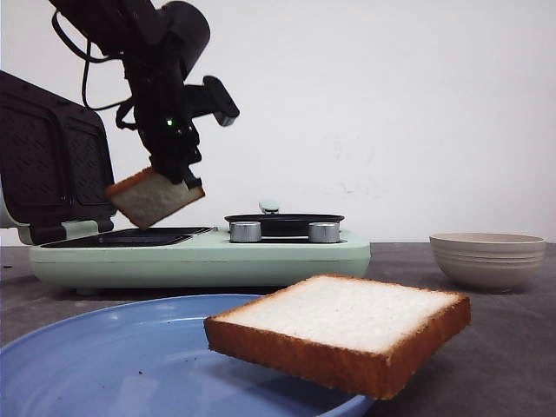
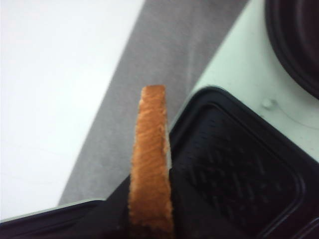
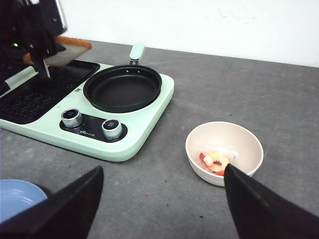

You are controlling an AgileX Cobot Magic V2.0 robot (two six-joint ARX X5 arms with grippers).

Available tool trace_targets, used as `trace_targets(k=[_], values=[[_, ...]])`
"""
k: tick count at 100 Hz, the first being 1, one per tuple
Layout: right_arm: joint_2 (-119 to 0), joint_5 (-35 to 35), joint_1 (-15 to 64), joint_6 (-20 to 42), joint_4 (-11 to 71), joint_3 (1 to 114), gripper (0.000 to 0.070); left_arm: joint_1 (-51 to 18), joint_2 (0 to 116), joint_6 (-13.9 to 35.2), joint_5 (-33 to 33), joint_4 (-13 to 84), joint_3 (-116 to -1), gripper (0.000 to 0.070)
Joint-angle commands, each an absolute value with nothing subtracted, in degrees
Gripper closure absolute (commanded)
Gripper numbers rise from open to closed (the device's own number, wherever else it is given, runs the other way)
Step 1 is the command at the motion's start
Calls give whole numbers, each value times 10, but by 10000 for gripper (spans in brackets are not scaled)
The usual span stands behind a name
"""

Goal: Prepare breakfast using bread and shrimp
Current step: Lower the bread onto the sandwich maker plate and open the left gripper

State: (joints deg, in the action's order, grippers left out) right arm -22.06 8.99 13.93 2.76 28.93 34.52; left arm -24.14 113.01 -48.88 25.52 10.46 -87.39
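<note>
Two bread slices: one is hanging pinched in the left gripper (image 1: pixel 178 178), upper left of frame.
The second slice (image 1: pixel 343 326) is lying on the blue plate (image 1: pixel 113 360), lower centre; right gripper (image 3: pixel 162 201) jaws are gaping wide, holding nothing.

Two bread slices (image 1: pixel 155 196) (image 1: pixel 343 328), one plate (image 1: pixel 104 356), one bowl (image 1: pixel 486 258).

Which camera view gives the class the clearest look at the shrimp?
The right wrist view: it looks down into the bowl, showing the shrimp inside. The front view shows only the bowl's outer wall, hiding the contents. The left wrist view shows neither.
</note>
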Motion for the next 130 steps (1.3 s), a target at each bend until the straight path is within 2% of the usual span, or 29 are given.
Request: trace_targets(k=[1, 9, 14, 18, 26, 31, 64, 85, 103, 111, 114, 119, 130], values=[[-224, 89, 142, 21, 284, 352, 220, -244, 1152, -474, 252, 110, -887, 700], [-224, 89, 142, 21, 284, 352, 220, -244, 1154, -458, 250, 124, -887, 689], [-224, 89, 142, 21, 284, 352, 220, -245, 1154, -453, 248, 124, -887, 605], [-224, 89, 142, 21, 284, 352, 220, -246, 1153, -453, 248, 121, -887, 474], [-224, 89, 142, 21, 284, 352, 220, -249, 1153, -453, 248, 112, -887, 131], [-224, 89, 142, 21, 284, 352, 220, -250, 1153, -448, 248, 107, -887, 0], [-224, 89, 142, 21, 284, 352, 220, -263, 1150, -388, 236, 114, -911, 0], [-224, 89, 142, 21, 283, 352, 220, -262, 1149, -347, 193, 190, -959, 0], [-224, 89, 142, 22, 279, 352, 220, -249, 1149, -346, 195, 231, -964, 0], [-224, 89, 142, 22, 279, 352, 220, -243, 1148, -314, 208, 250, -964, 0], [-224, 89, 142, 22, 279, 352, 220, -241, 1146, -297, 215, 256, -964, 43], [-224, 89, 142, 23, 279, 352, 220, -237, 1138, -269, 215, 265, -964, 175], [-227, 90, 142, 28, 276, 352, 221, -232, 1108, -237, 161, 286, -964, 592]])
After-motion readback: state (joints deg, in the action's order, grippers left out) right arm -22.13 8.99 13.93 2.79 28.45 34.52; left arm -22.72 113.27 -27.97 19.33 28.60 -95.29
